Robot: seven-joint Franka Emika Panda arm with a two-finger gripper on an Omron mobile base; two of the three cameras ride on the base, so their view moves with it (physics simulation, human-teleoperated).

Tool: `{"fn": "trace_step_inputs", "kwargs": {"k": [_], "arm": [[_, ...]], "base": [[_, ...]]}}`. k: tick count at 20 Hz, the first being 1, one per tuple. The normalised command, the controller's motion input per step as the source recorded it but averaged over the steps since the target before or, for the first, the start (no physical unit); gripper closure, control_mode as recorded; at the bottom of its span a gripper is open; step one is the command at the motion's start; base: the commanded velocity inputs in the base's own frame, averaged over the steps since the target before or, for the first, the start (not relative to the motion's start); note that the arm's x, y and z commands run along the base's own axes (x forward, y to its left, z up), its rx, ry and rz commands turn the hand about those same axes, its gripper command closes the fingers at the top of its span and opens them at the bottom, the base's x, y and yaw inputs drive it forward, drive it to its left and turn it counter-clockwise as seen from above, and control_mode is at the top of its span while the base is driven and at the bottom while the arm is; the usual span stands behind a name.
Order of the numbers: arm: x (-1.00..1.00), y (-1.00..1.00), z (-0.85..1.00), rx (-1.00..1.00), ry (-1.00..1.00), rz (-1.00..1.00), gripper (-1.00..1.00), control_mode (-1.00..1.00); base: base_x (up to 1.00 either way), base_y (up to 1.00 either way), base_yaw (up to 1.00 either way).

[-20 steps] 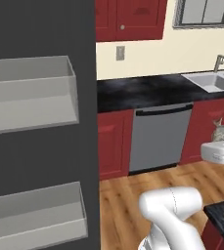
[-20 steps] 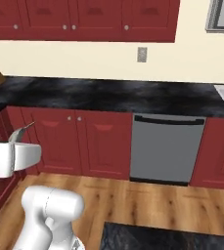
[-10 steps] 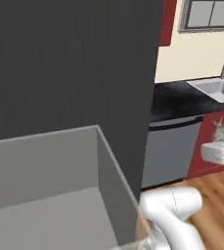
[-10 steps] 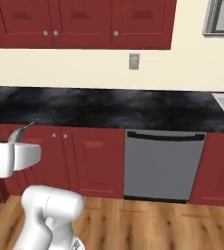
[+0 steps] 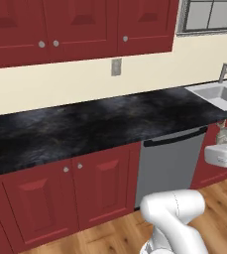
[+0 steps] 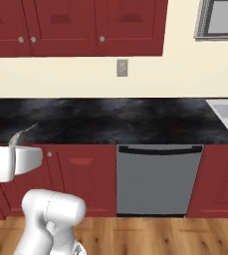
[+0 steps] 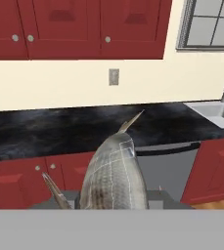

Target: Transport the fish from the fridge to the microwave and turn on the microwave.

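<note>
The fish (image 7: 114, 173), pale grey-tan and mottled, points its tail up and away from the hand, toward the counter. My gripper (image 5: 226, 143) is shut on the fish (image 5: 226, 134) at the right edge of the left base view, level with the counter front. In the right base view the gripper (image 6: 13, 145) is at the far left, and the fish's tail (image 6: 25, 132) sticks up above the white hand. The fridge and the microwave are out of view.
A black counter (image 5: 85, 126) runs over red cabinets (image 5: 50, 198) and a grey dishwasher (image 6: 158, 179). A sink (image 5: 219, 94) with a tap sits at the right under a window (image 7: 209, 24). Red wall cabinets (image 6: 70, 25) hang above. Wood floor (image 6: 160, 236) lies in front.
The whole picture has swung: the base has turned away from the dark fridge door and its bins, and now faces the counter straight on. The fish stays in the gripper.
</note>
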Motion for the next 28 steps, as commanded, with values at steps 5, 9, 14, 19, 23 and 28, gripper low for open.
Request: {"fn": "trace_step_inputs", "kwargs": {"k": [5,9,14,19,23,28], "arm": [[0.00,0.00,0.00,0.00,0.00,0.00,1.00,1.00],[0.00,0.00,0.00,0.00,0.00,0.00,1.00,1.00],[0.00,0.00,0.00,0.00,0.00,0.00,1.00,1.00],[0.00,0.00,0.00,0.00,0.00,0.00,1.00,1.00],[0.00,0.00,0.00,0.00,0.00,0.00,1.00,1.00],[0.00,0.00,0.00,0.00,0.00,0.00,1.00,1.00]], "base": [[0.70,-0.11,-0.20],[0.19,-0.15,-0.34],[0.00,-0.27,-0.52],[0.01,-0.23,-0.58],[0.05,-0.22,-0.60],[0.20,-0.10,-0.59]]}}
